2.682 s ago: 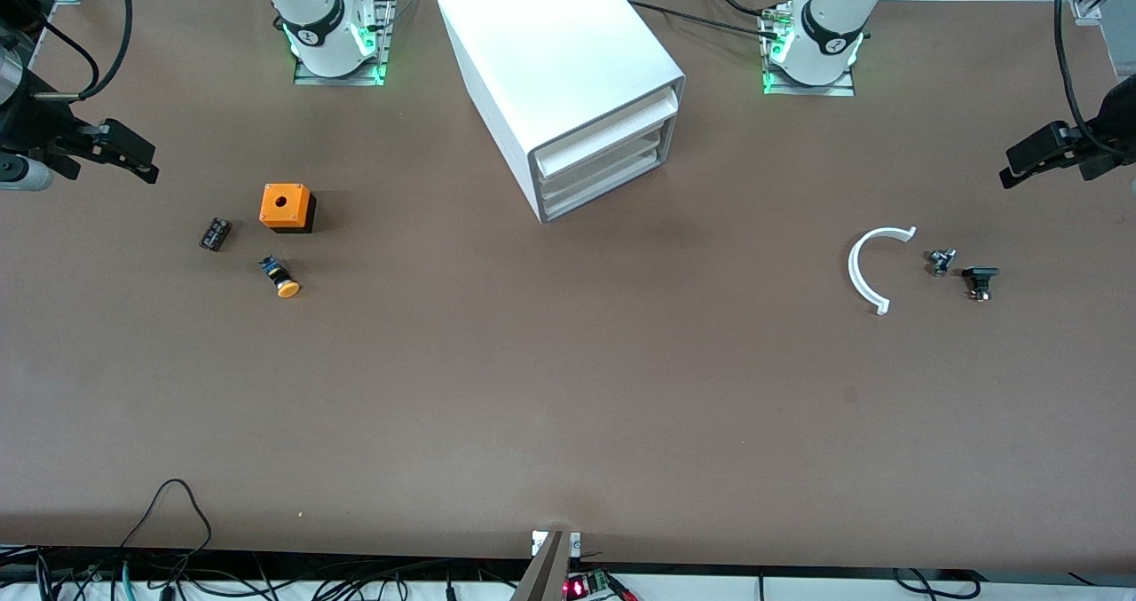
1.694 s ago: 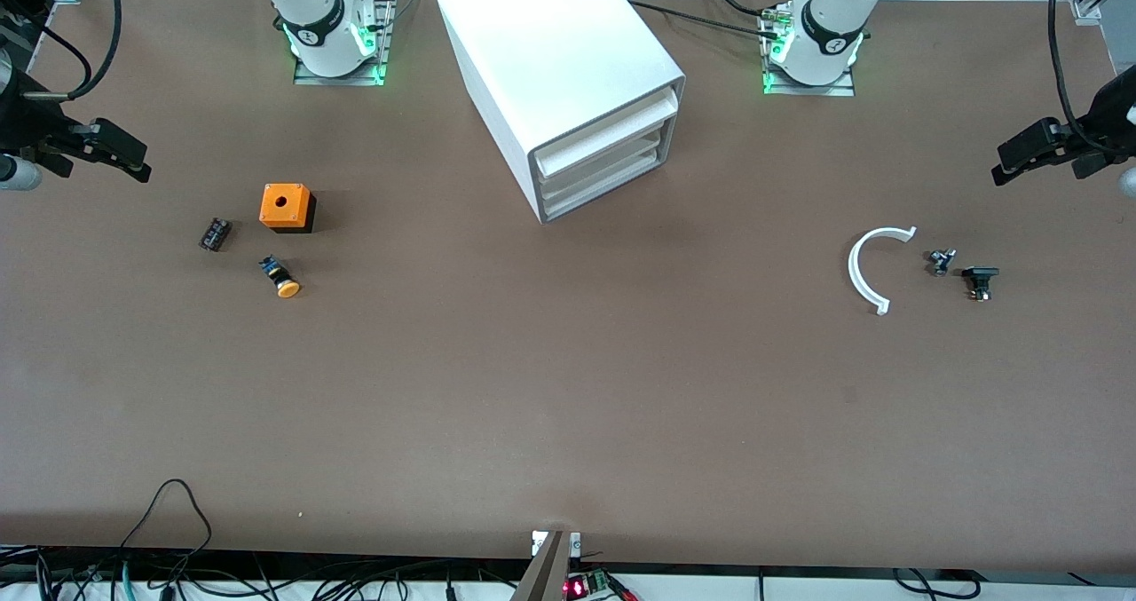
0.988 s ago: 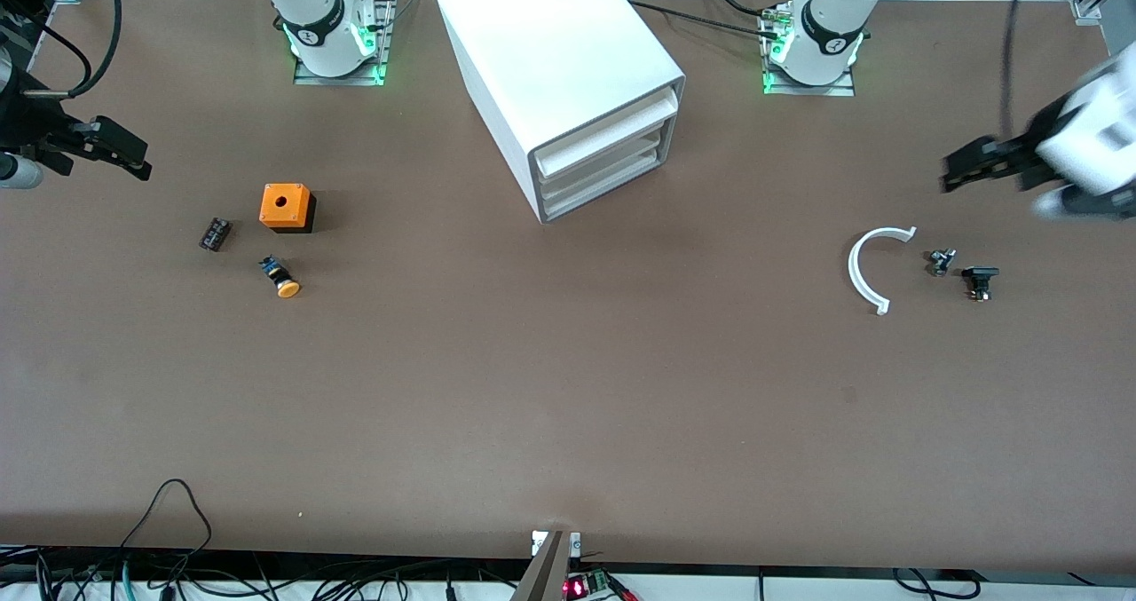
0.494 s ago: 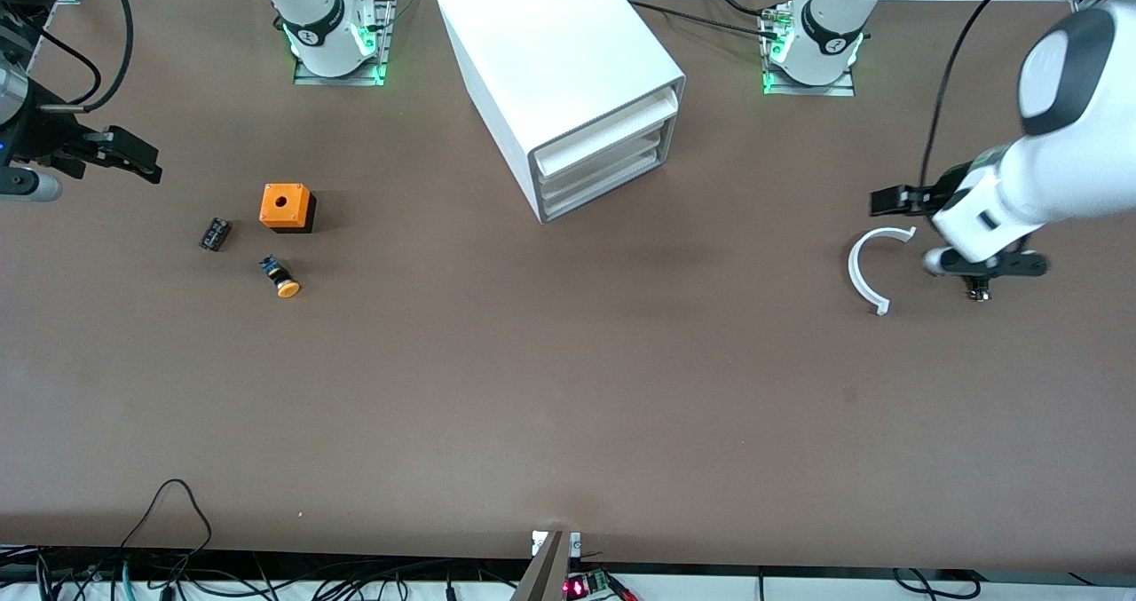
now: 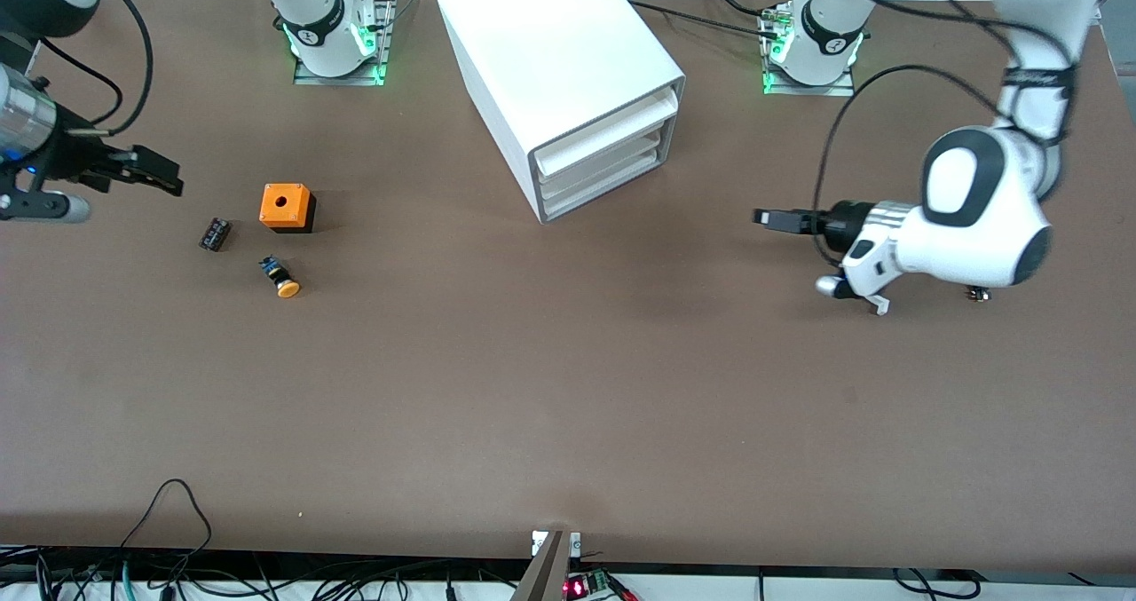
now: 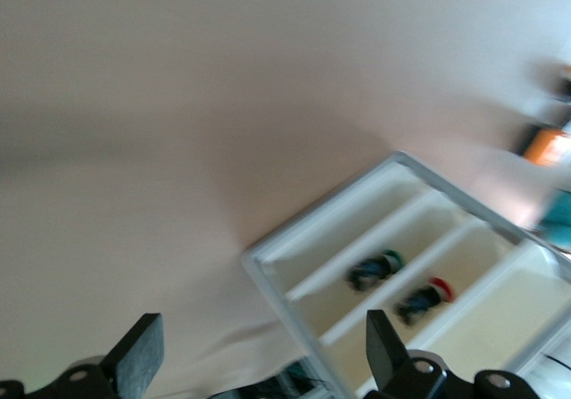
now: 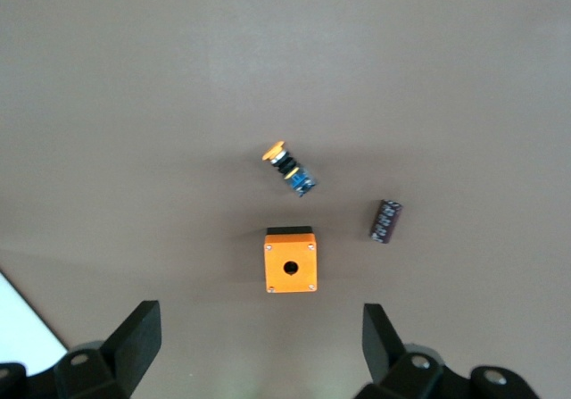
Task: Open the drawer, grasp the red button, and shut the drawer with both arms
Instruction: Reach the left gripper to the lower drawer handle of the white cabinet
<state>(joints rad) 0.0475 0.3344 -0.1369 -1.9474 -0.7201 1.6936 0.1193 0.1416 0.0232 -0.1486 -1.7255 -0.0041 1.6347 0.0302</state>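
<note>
Here, on the brown table [image 5: 550, 388], a white cabinet [image 5: 559, 59] between the two arm bases, front angled toward the left arm's end, all three drawer fronts flush with the frame. In the middle of the stack, the drawer [image 5: 608, 168], pushed fully in. Seen by the left wrist camera through the cabinet [image 6: 268, 274] front: the button [image 6: 425, 299], red cap on a dark body, lying on its side inside, beside a second, green-capped button [image 6: 375, 270] one compartment over; cannot tell from there which drawers they are in. Well above bare table toward the left arm's end, pointed at the cabinet front and well apart from it: the left gripper [image 5: 765, 217], fingers spread wide and holding nothing in its wrist view [image 6: 263, 328]. Over the right arm's end of the table, the right gripper [image 5: 160, 177], likewise spread wide and empty [image 7: 260, 314], looking down on an orange box [image 5: 287, 207] with a hole on top, a yellow-capped button [image 5: 280, 278] with a blue body nearer the front camera than the box, and a small black part [image 5: 214, 233] beside the two, all three apart from one another
</note>
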